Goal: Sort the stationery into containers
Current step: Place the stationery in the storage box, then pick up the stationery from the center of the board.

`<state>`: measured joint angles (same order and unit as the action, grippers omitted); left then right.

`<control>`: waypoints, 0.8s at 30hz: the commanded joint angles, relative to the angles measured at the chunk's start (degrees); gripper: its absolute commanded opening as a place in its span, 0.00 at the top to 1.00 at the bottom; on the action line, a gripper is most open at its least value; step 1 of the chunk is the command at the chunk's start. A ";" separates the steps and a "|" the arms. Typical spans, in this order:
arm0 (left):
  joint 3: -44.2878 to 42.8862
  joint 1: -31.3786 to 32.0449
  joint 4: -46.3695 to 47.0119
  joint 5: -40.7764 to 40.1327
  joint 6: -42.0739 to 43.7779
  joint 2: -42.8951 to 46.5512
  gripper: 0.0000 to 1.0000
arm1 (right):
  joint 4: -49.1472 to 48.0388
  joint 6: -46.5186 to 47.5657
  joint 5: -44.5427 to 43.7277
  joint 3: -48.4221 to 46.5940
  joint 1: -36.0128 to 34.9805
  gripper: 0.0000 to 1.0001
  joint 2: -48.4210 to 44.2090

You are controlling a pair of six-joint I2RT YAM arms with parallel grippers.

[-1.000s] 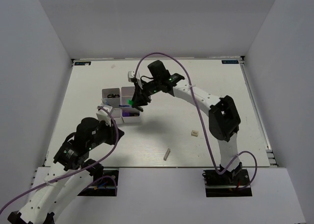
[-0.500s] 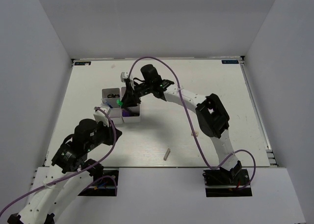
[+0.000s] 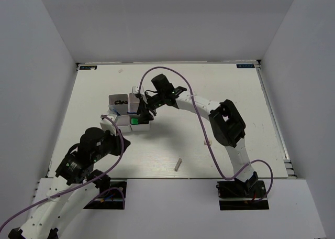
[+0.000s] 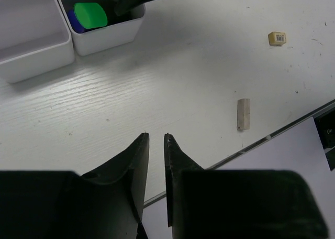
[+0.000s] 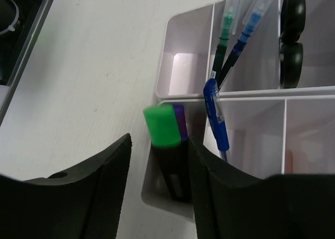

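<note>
Though partly hidden from above, reads from the wrist views as the drop-off of the green highlighter [image 5: 162,125], nearly finished. Lies slanted in a corner compartment of the white divided tray [image 5: 246,94], touching the purple marker [image 5: 181,117]. Straddled by the right gripper [image 5: 158,138], jaws spread with a gap showing on 1 side, so judged let go rather than gripped. Elsewhere in the tray: thin pens [image 5: 215,113] leaning across a divider, black scissors handles [image 5: 290,34] in a far cell. Loose on the table [image 4: 172,71]: tiny beige cube [image 4: 277,37] and short grey stick [image 4: 243,113], both well apart from the tray. Calls next for lifting the right gripper straight up without dragging the highlighter out, then going for 1 of those 2 loose pieces. Left gripper [image 4: 156,140] over the table just in front of the tray, fingers nearly together, holding nothing.
</note>
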<state>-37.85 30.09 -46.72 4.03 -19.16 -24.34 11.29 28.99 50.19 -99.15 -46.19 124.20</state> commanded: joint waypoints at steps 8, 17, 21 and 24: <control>-1.88 -0.38 2.06 8.17 -0.36 -6.42 1.00 | 11.18 -4.53 -2.37 -3.49 1.19 0.54 -12.22; -7.67 10.05 8.31 11.62 -1.06 -29.15 0.75 | 30.67 -12.38 -46.76 7.11 6.80 0.44 -25.67; -12.60 21.39 7.70 1.99 -0.96 -40.77 0.35 | 42.58 -15.54 -40.90 16.85 14.10 0.52 -30.50; -13.66 28.07 10.76 -2.43 -2.71 -47.11 0.24 | 39.87 -17.82 -41.32 29.49 17.01 0.90 -39.90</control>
<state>-49.69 53.39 -38.13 8.05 -20.49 -69.65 43.62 14.74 10.15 -76.82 -30.20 90.32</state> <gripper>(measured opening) 0.743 0.142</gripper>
